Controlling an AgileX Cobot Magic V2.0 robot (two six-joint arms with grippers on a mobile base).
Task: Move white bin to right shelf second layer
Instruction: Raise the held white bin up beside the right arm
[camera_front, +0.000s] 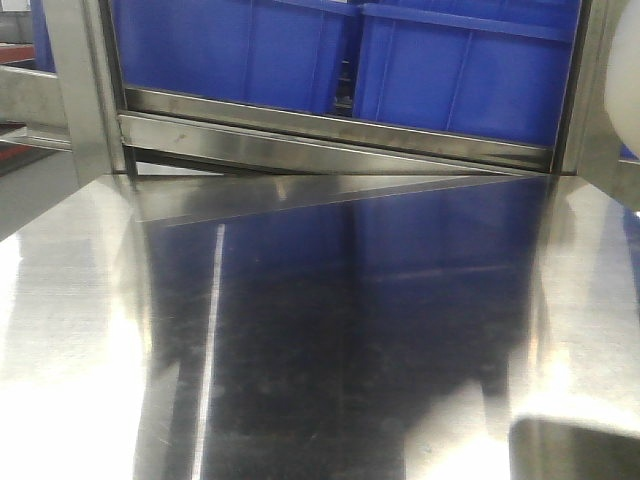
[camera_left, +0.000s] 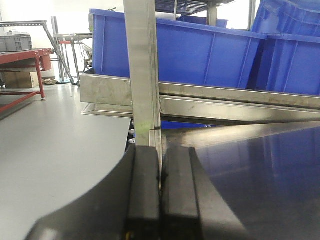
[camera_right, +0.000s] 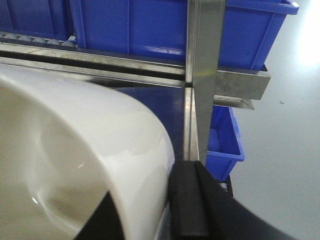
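The white bin (camera_right: 75, 150) fills the left of the right wrist view, glossy and cream-white, with its mouth toward the camera. My right gripper (camera_right: 150, 181) is shut on its wall, one black finger inside the bin and the other outside. A sliver of the bin (camera_front: 628, 90) shows at the right edge of the front view. Just beyond it runs a steel shelf layer with small white rollers (camera_right: 30, 40) and a flat front rail (camera_right: 100, 64). My left gripper (camera_left: 160, 150) is shut on nothing, low over the steel table's (camera_left: 260, 170) left edge.
Large blue crates (camera_front: 300, 50) stand on the roller layer behind the rail (camera_front: 330, 135). Upright steel posts (camera_right: 205, 75) (camera_left: 142, 75) flank the table. A smaller blue crate (camera_right: 225, 140) sits lower down on the right. A red bench (camera_left: 22, 60) stands far left across the grey floor.
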